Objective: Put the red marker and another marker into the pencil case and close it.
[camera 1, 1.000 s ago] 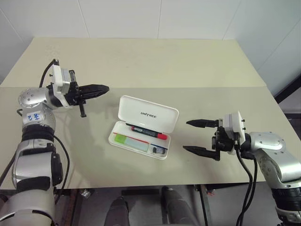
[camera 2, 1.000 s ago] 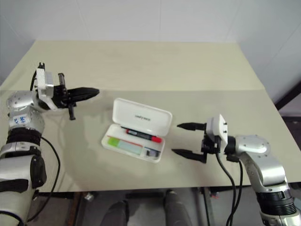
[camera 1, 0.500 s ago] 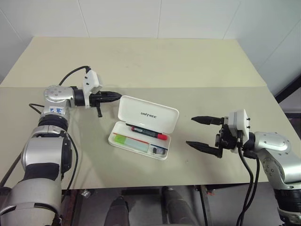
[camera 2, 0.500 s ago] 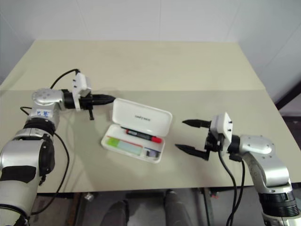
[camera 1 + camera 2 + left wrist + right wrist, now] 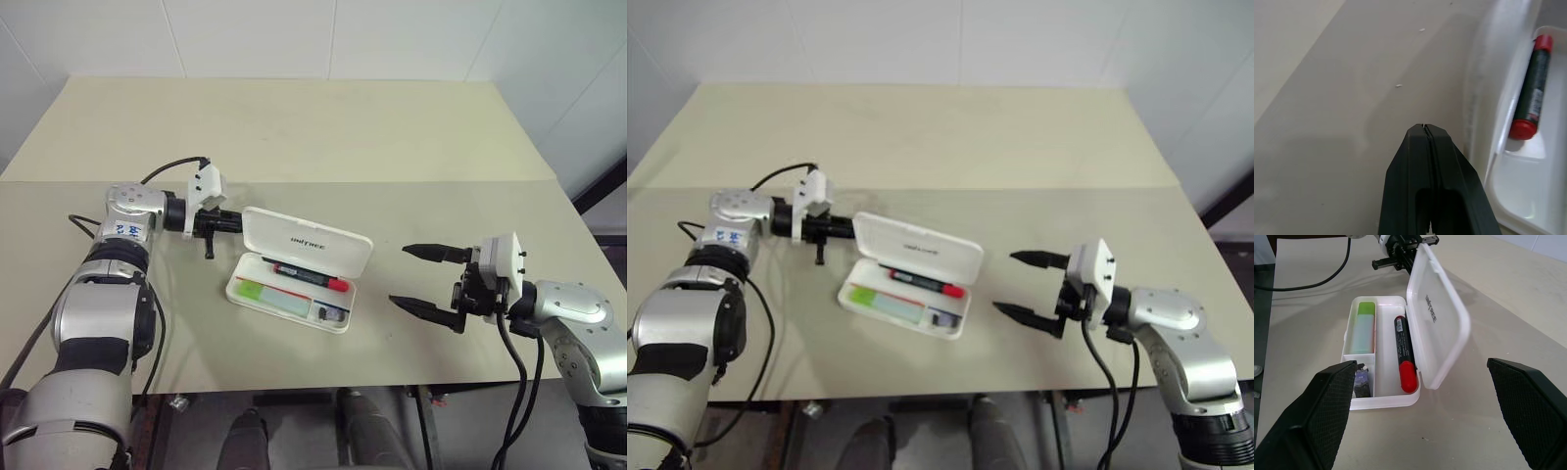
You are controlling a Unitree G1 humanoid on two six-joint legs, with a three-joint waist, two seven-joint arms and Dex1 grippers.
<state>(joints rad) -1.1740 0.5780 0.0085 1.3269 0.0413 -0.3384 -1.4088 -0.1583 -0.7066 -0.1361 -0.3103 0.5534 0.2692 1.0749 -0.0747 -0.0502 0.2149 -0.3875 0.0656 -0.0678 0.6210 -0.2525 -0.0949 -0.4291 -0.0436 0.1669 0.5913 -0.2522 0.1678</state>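
Pencil case (image 5: 294,279) is seen at centre of the head view, on the beige table (image 5: 323,137), lid (image 5: 306,238) raised and leaning back over the tray. "UNITREE" lettering is visible on the lid's inner face. Red marker (image 5: 309,274) is laid along the long rear compartment of the tray, red end toward frame right. Green highlighter (image 5: 265,291) is laid in the front compartment, left part of the tray. A small dark item (image 5: 330,312) sits in the tray's lower-right corner; what it is can't be told.

Left gripper (image 5: 238,222) is placed at centre left of the frame, fingers pressed together with nothing between them, tip right at the lid's upper-left edge; contact looks likely but can't be confirmed. In the left wrist view the joined fingers (image 5: 1432,188) are pointed along the case's side, red marker at upper right.

Right gripper (image 5: 413,278) is held at lower right of the frame, well apart from the case, jaws spread wide, nothing held. In the right wrist view both fingertips (image 5: 1327,406) are seen framing the open case.
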